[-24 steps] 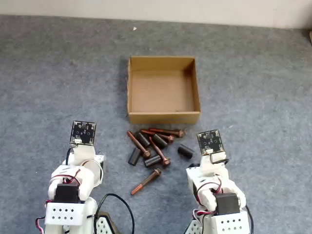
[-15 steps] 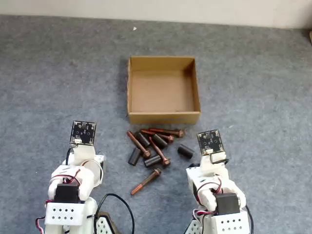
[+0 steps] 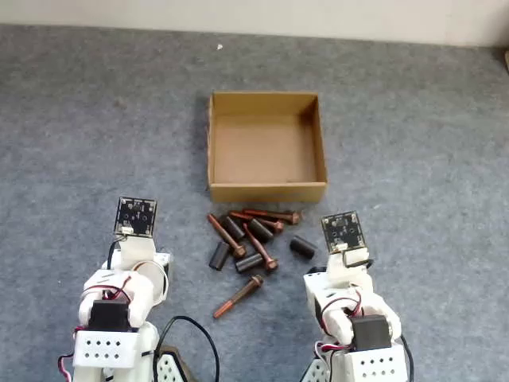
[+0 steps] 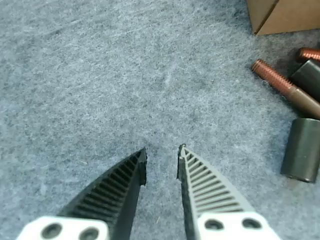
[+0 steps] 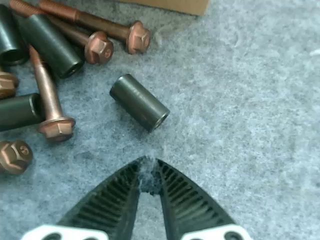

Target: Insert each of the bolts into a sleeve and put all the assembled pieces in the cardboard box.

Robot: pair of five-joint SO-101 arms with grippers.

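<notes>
The open cardboard box (image 3: 211,143) sits empty at mid table. In front of it lie several copper bolts (image 3: 253,239) mixed with dark sleeves (image 3: 219,255); one bolt (image 3: 238,296) lies apart, nearer the arms. My left arm (image 3: 127,270) stands left of the pile, its gripper (image 4: 162,156) slightly open over bare carpet, with a sleeve (image 4: 301,150) and a bolt's threaded end (image 4: 280,82) off to one side. My right arm (image 3: 343,274) stands right of the pile, its gripper (image 5: 150,167) shut and empty, just short of a lone sleeve (image 5: 139,102).
Grey carpet (image 3: 95,119) covers the whole table, with wide free room left and right of the box. A pale wall edge (image 3: 318,16) runs along the back. A black cable (image 3: 187,326) loops between the arm bases.
</notes>
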